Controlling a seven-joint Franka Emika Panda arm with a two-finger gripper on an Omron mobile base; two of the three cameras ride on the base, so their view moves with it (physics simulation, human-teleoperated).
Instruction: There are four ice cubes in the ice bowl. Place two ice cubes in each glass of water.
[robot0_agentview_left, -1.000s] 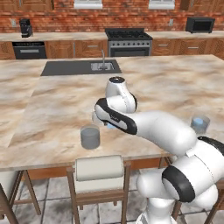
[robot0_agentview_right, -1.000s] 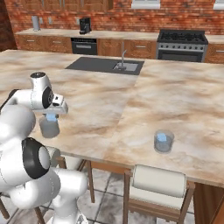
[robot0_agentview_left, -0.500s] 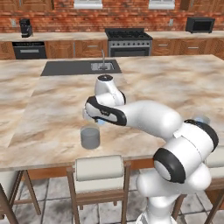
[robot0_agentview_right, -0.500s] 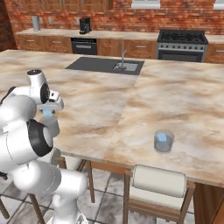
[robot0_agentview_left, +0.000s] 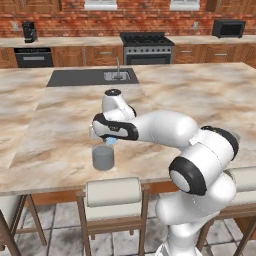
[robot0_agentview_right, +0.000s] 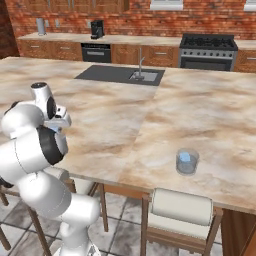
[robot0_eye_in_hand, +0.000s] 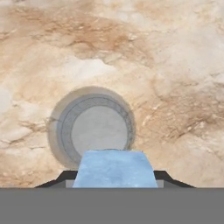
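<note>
Carrying one ice cube (robot0_eye_in_hand: 114, 169) pinched between its jaws, gripper (robot0_agentview_left: 109, 141) hangs above the left glass of water (robot0_agentview_left: 103, 157), near the counter's (robot0_agentview_left: 55, 130) front edge.

Item, left glass: hand view shows its round rim just ahead of the held cube, so the cube looks slightly short of the centre. Judged best practice: bring the cube over the middle of the opening, lower close to the water, then part the jaws, to avoid a bounce off the rim.

Item, right glass of water (robot0_agentview_right: 187, 161): stands well apart along the same counter, with a pale blue patch inside, likely ice; the count cannot be made out.

Item, obscured: fingertips mostly hidden behind the cube; left glass screened by the arm in the right base view; its contents unclear.
</note>
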